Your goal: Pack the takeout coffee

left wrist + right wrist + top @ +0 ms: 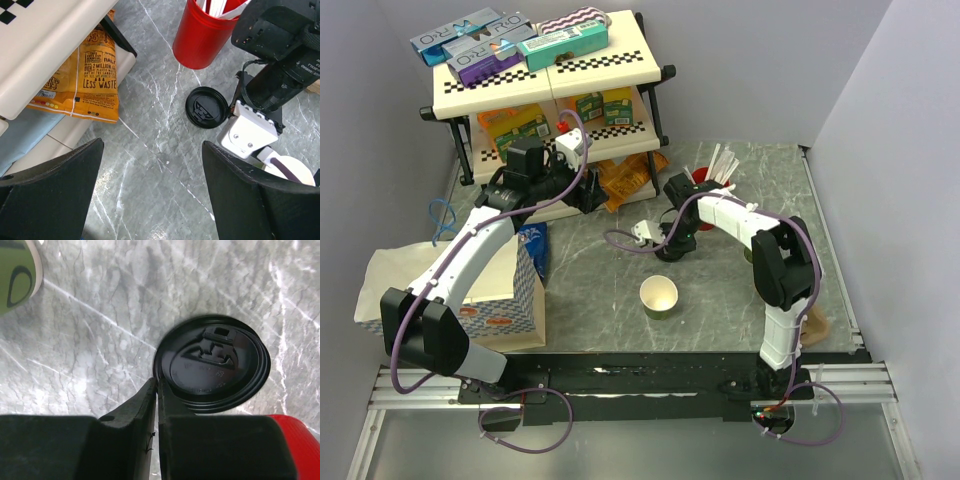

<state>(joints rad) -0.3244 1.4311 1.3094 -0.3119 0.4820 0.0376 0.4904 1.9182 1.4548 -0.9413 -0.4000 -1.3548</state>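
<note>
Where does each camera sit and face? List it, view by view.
Top external: above, behind the bases, looking down at the table; left arm, right arm show.
Left wrist: looks down at black lid and red cup; left gripper open.
Right wrist: low over the lid; right gripper shut at its rim.
Shared: both wrist views show the lid.

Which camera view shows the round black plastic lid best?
The right wrist view: the round black plastic lid is large in the frame, moulding sharp, only its near-left rim under the right gripper. Left wrist shows it whole but small; top external hides it beneath the right arm.
</note>
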